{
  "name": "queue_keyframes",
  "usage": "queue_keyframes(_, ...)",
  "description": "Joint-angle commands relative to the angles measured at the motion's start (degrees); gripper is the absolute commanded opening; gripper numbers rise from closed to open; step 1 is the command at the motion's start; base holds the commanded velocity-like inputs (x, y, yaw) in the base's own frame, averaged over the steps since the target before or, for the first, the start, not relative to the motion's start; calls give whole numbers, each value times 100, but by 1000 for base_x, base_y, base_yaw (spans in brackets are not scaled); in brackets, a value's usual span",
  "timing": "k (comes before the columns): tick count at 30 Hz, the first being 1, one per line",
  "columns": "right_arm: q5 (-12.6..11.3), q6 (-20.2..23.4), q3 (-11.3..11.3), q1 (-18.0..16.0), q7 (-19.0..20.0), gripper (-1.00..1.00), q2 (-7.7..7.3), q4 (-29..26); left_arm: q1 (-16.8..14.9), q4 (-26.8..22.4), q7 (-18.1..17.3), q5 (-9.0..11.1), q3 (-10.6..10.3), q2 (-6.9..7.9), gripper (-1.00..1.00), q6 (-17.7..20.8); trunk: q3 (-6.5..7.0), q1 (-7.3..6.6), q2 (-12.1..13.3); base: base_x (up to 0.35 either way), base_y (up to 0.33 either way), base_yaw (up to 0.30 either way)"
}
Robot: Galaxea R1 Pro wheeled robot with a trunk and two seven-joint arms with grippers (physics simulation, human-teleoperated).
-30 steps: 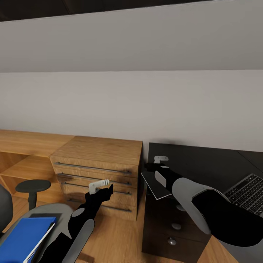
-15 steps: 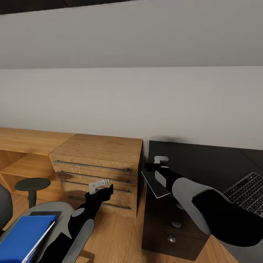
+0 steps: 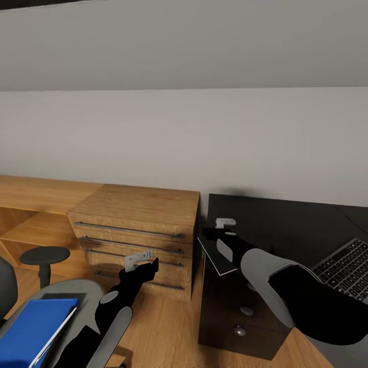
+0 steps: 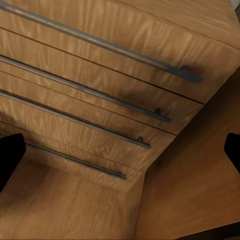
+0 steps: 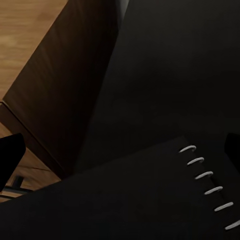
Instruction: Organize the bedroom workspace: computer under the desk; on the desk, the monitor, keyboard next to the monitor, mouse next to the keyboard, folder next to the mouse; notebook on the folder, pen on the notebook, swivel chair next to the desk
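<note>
Head view: my right gripper [image 3: 221, 232] is clamping the thin black spiral-bound notebook [image 3: 217, 259], which is lying flat below the fingers, long axis running toward the black desk [image 3: 286, 230]; the blue folder [image 3: 31, 329] is waiting on the grey swivel chair [image 3: 89, 292].

Left wrist view: my left gripper [image 4: 120, 150] is spread wide, empty, facing the oak drawer chest [image 4: 100, 90].

Right wrist view: the notebook's wire coils are lying just beside one finger. I judge the folder must be moved first.

A wooden chest of drawers [image 3: 140, 232] with four long metal handles [image 4: 107, 47] stands against the pale wall [image 3: 184, 143]. Left of it runs a low wooden shelf [image 3: 36, 204], all on a wood floor [image 3: 163, 332].
</note>
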Motion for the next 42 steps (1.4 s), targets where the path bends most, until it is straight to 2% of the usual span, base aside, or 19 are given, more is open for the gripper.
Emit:
queue_keyframes(1,-48,12,49,-3,-24,100,0,-3,-6,-8,55,48,-15,6,100,6,-14,-1,-3,0,0,0)
queue_keyframes(14,-47,12,50,-3,-23,100,-6,-2,-6,-8,55,48,-22,6,100,-1,-111,-1,-3,0,0,0)
queue_keyframes(33,-43,14,47,4,-7,100,-51,34,-6,-8,55,48,-22,6,100,-2,-119,-1,-3,-1,0,0)
queue_keyframes(42,-40,21,50,3,-6,100,-59,34,-6,-8,55,48,-22,6,100,-2,-119,-1,-3,-114,0,0)
